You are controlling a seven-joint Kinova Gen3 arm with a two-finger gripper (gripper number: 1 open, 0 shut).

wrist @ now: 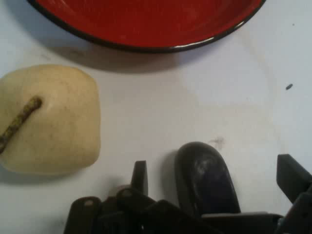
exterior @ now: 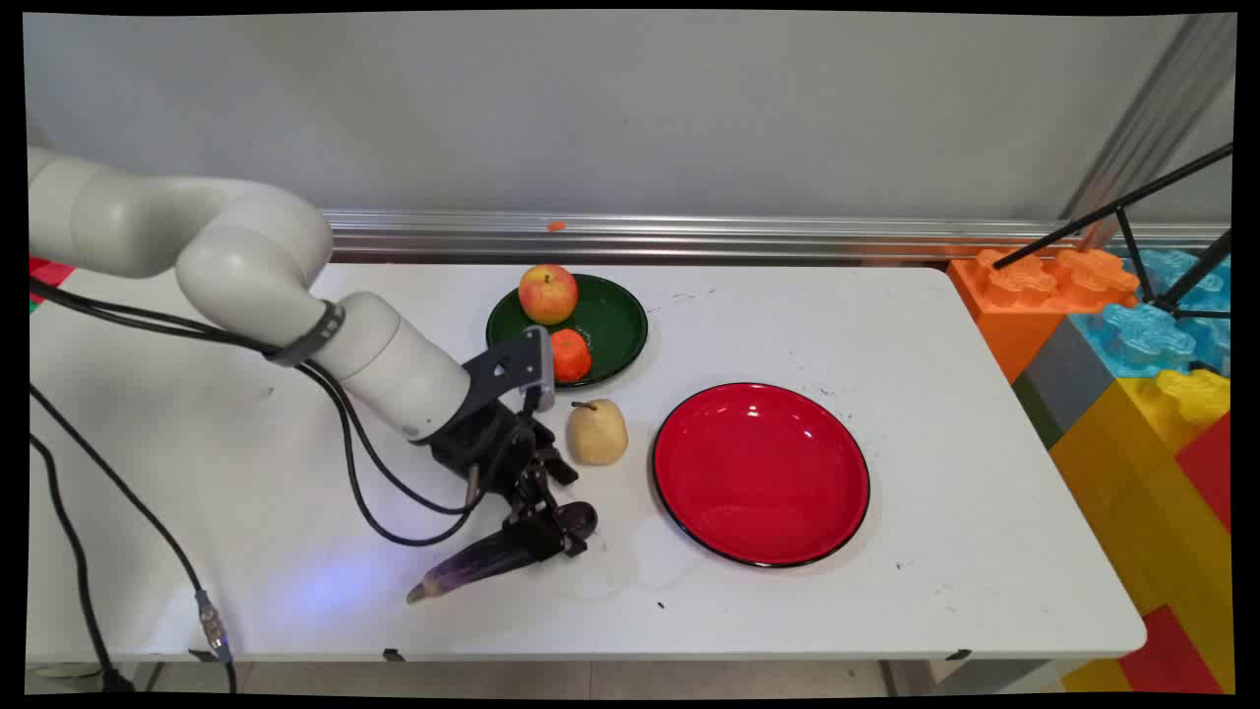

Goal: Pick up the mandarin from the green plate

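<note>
The black gripper (exterior: 544, 525) is down at table level over the rounded end of a purple eggplant (exterior: 492, 558), which lies on its side on the white table (exterior: 886, 325) near the front edge, its narrow stem end pointing toward the near left. In the hand view the eggplant (wrist: 207, 180) sits between the two fingers (wrist: 140, 176), which stand apart on either side of it with a gap showing at each, so the jaws are spread and not clamped on it. Just beyond the gripper, a pale yellow pear (exterior: 597, 432) rests on the table with its stem up; it is close to the eggplant's rounded end but apart from it. To the right of the pear lies a red plate (exterior: 761, 474) with a dark rim, with nothing in it. Behind the pear, toward the wall, a green plate (exterior: 615, 320) carries a red-and-yellow apple (exterior: 547, 293) and an orange fruit (exterior: 569, 355), the latter partly hidden by the arm's wrist. Large coloured building blocks (exterior: 1132, 374) are stacked off the table's right end.
</note>
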